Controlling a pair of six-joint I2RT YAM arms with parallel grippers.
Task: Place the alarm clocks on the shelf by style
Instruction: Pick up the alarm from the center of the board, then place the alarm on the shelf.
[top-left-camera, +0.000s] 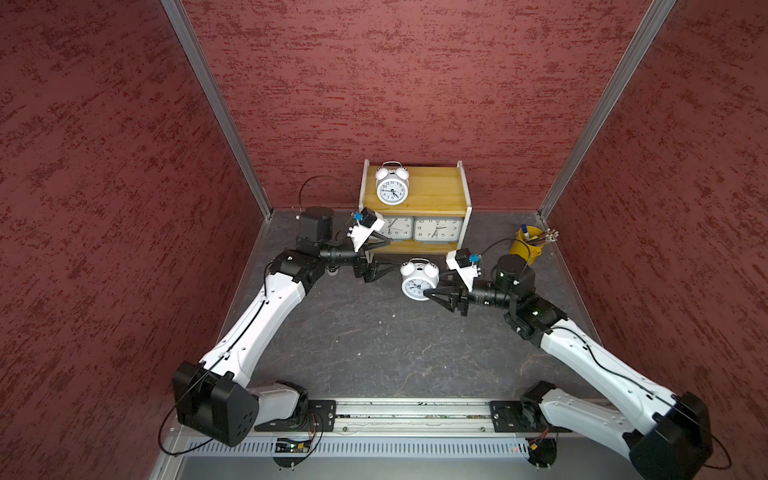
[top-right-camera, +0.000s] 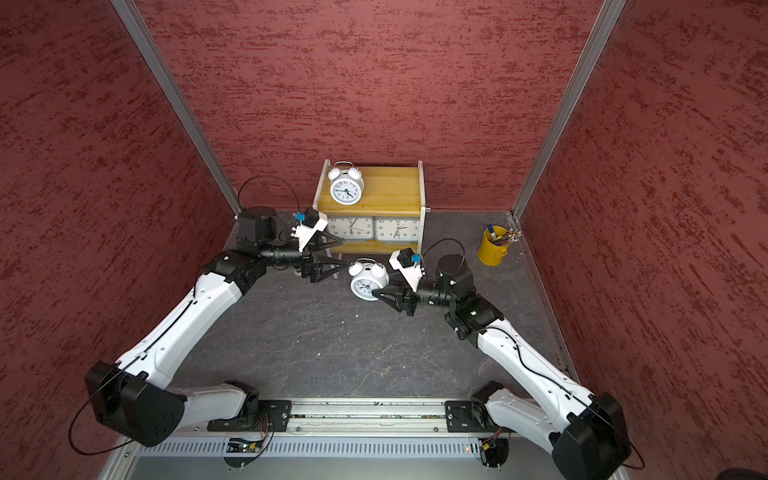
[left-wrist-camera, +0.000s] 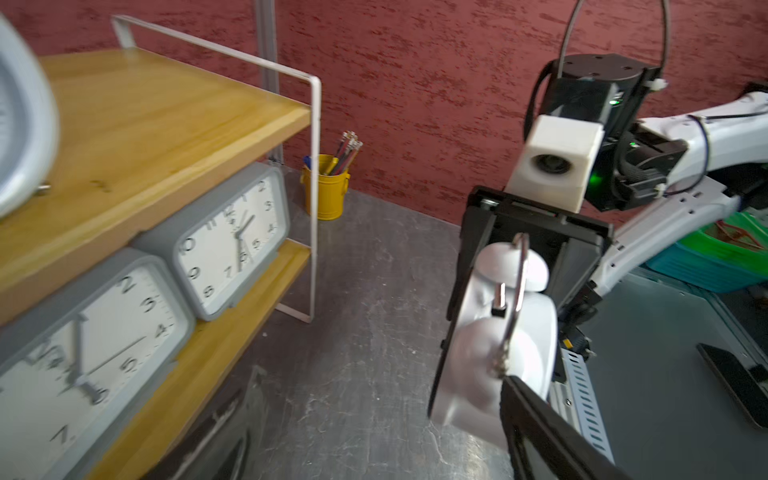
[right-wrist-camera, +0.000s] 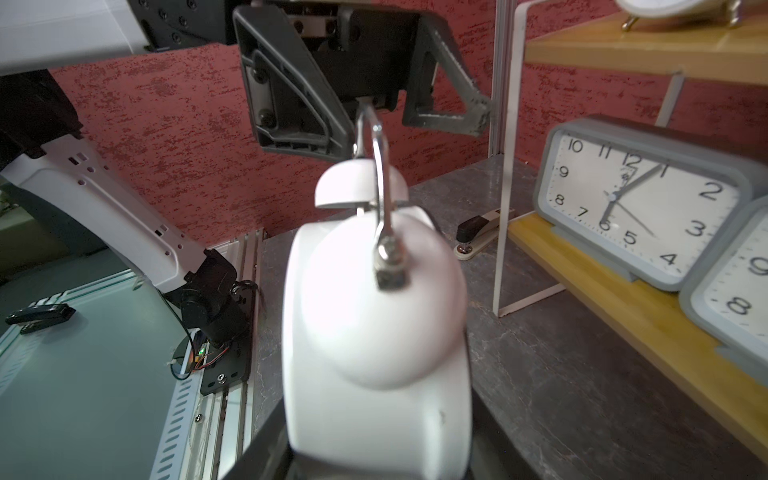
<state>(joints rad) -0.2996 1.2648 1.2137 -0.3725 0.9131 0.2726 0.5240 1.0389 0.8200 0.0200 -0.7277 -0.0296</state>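
Note:
The shelf (top-left-camera: 432, 192) (top-right-camera: 388, 189) stands at the back wall. One white twin-bell alarm clock (top-left-camera: 392, 188) (top-right-camera: 345, 188) sits on its top board. Two grey rectangular alarm clocks (top-left-camera: 398, 228) (top-left-camera: 438, 229) (left-wrist-camera: 232, 241) (right-wrist-camera: 640, 199) stand side by side on the lower board. A second white twin-bell clock (top-left-camera: 417, 281) (top-right-camera: 368, 282) (right-wrist-camera: 374, 316) is held above the table in front of the shelf, with my right gripper (top-left-camera: 432, 289) (right-wrist-camera: 378, 449) shut on its body. My left gripper (top-left-camera: 393, 252) (top-right-camera: 345, 251) (left-wrist-camera: 386, 419) is open beside that clock's wire handle (left-wrist-camera: 517, 291) (right-wrist-camera: 376, 137).
A yellow pen cup (top-left-camera: 525, 245) (top-right-camera: 492, 249) (left-wrist-camera: 326, 189) stands at the back right of the table. A stapler (right-wrist-camera: 480, 232) lies on the table by the shelf's left side. Red walls close in the back and both sides.

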